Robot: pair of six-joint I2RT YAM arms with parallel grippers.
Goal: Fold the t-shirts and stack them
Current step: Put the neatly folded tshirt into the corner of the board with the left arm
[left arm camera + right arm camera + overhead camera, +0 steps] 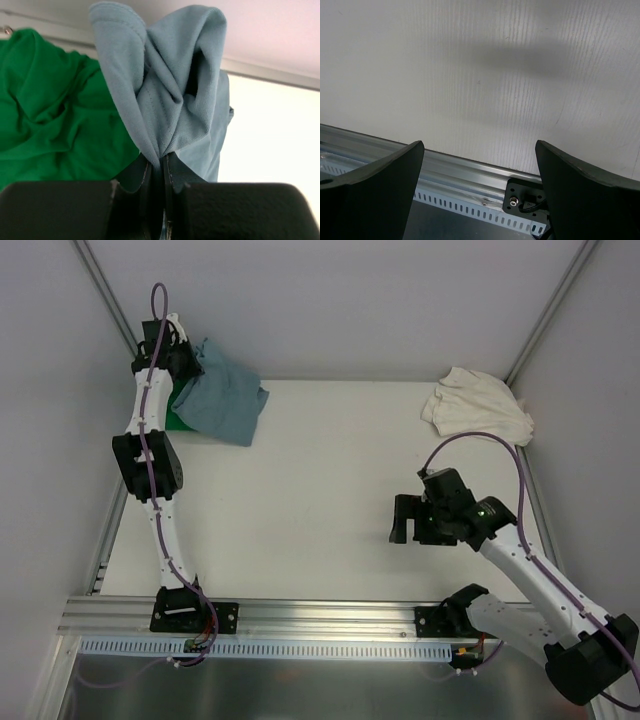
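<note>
T-shirts: three in view, none folded, no stack begun.

Findings:
- The blue tee [225,400] is gripped by the left gripper [162,172], whose jaws are clenched on a gathered bunch of cloth. From the pinch the cloth fans out ahead of the gripper in deep creases. Which part of the garment is pinched cannot be told.
- The green tee [45,115] lies crumpled just to the left of that gripper, touching the blue tee and partly beneath it.
- The right gripper [405,520] holds nothing. Its jaws stand wide apart over bare table [320,490], well apart from every garment.
- The white tee [475,405] lies bunched ahead of the right gripper and a little to its right, near the far corner.

Assessment: the step in hand appears to be moving the blue tee onto the green one, in the far left corner. The task is at an early stage.

Recommendations:
- Raise the pinch until the hanging cloth clears the green tee before moving sideways. Otherwise the green one is likely to be dragged along.
- Keep the jaws firmly closed; a bunched hold on soft knit can slip.
- When the blue tee is to be spread, bring the right gripper in to take a second edge or corner. One bunched grip will not lay the cloth flat.
- Set it down smooth before any fold.
</note>
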